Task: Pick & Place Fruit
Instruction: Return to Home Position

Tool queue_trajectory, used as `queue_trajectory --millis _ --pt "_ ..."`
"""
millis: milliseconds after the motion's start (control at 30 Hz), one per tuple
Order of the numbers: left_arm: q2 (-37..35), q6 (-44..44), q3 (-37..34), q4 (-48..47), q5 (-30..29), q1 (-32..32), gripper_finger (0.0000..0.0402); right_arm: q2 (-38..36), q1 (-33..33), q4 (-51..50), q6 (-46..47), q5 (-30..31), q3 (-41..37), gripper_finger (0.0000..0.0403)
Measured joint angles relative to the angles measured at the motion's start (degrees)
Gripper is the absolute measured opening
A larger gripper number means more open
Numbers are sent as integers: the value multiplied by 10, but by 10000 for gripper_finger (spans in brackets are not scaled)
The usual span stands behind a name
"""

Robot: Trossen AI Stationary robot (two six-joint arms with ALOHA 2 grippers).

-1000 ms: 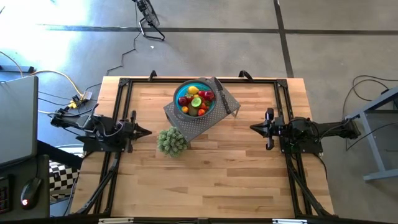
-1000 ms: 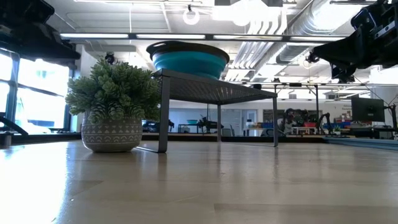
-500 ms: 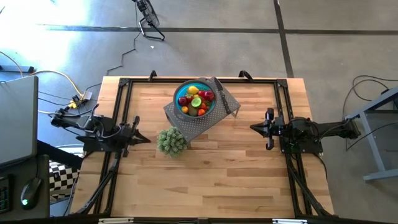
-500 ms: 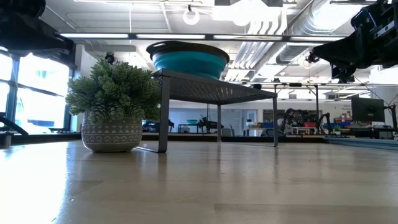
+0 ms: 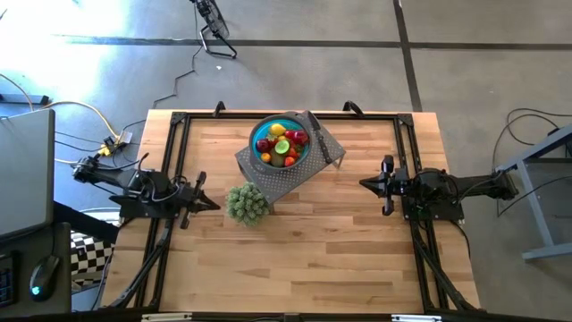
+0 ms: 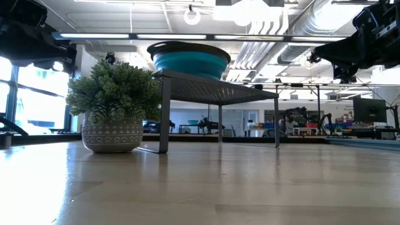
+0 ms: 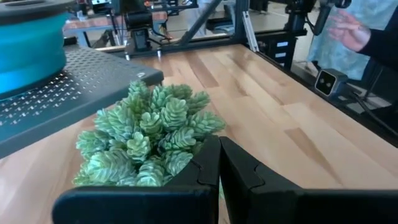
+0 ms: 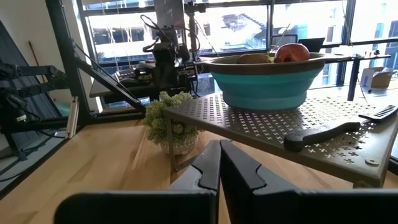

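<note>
The fruit (image 5: 281,141), small red, orange, yellow and green pieces, lies in a blue bowl (image 5: 264,152). The bowl stands on a grey perforated rack (image 5: 277,182) at the table's far middle. In the right wrist view, red and yellowish fruit (image 8: 291,53) shows above the bowl's rim (image 8: 267,62). My left gripper (image 5: 215,206) is shut and holds nothing. It hovers at the table's left, pointing at a small potted plant (image 5: 246,204). My right gripper (image 5: 363,184) is shut with nothing in it. It hovers at the table's right, level, facing the rack.
A black-handled knife (image 5: 323,143) lies on the rack beside the bowl. The potted plant (image 7: 149,140) stands on the table just in front of my left gripper (image 7: 219,163). A person's hand (image 7: 348,28) shows beyond the table. Bare wood lies toward the near edge.
My left gripper has sunk a little and tipped its fingers downward, swinging slightly toward the table's near edge and the plant. It has stayed shut. The bowl, the fruit and my right arm have kept still.
</note>
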Motion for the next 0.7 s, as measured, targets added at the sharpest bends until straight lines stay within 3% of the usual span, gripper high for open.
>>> queue_trajectory --millis 700 --pt "0 -23 -2 -6 0 0 1 0 0 0 0 0 0 2"
